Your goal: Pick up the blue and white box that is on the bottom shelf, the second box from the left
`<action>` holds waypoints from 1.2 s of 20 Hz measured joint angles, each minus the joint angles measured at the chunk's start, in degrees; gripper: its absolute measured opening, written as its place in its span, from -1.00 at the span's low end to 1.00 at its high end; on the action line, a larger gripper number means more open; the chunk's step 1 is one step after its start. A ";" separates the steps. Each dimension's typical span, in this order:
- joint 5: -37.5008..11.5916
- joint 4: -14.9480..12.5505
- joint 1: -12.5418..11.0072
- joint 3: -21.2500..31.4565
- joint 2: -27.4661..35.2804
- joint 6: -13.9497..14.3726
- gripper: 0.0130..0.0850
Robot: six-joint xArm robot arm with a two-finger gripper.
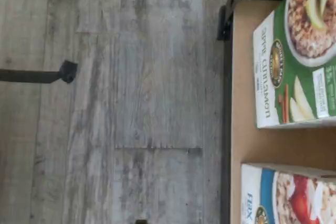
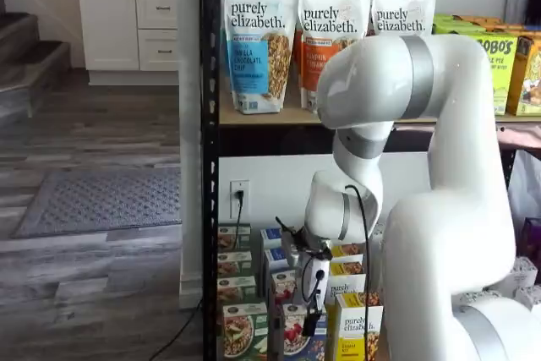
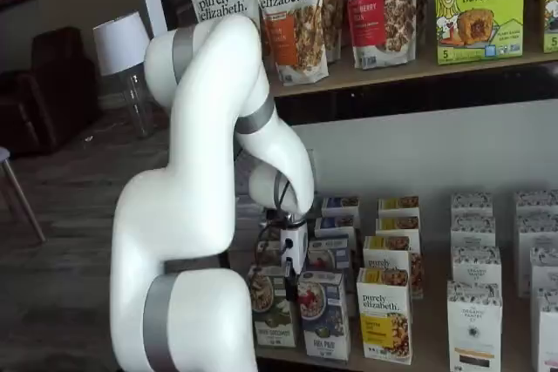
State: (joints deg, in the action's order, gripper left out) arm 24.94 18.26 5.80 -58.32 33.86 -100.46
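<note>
Grey wood floor (image 1: 131,98), tan shelf board (image 1: 247,140)

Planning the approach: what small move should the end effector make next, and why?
Probably ease the end effector over the blue and white box before descending: the wrist view shows only part of that box, and mostly floor.

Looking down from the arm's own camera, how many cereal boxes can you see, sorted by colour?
Green box: 1
Blue and white box: 1
Total: 2
</note>
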 joint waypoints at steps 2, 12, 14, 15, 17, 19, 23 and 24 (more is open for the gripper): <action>-0.80 0.95 0.00 -0.56 0.75 -0.91 1.00; 0.93 1.09 -1.34 -7.71 5.95 -2.05 1.00; 1.61 0.92 -1.60 -9.36 7.08 -2.05 1.00; 1.85 0.94 -1.69 -9.98 7.50 -2.14 1.00; 2.25 1.07 -1.90 -11.52 8.63 -2.40 1.00; 2.61 1.27 -2.05 -12.55 9.37 -2.67 1.00; 3.37 1.28 -2.40 -14.55 10.80 -2.91 1.00; 3.39 1.28 -2.48 -14.99 11.15 -2.98 1.00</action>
State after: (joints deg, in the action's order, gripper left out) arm 28.33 19.53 3.33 -73.31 45.01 -103.44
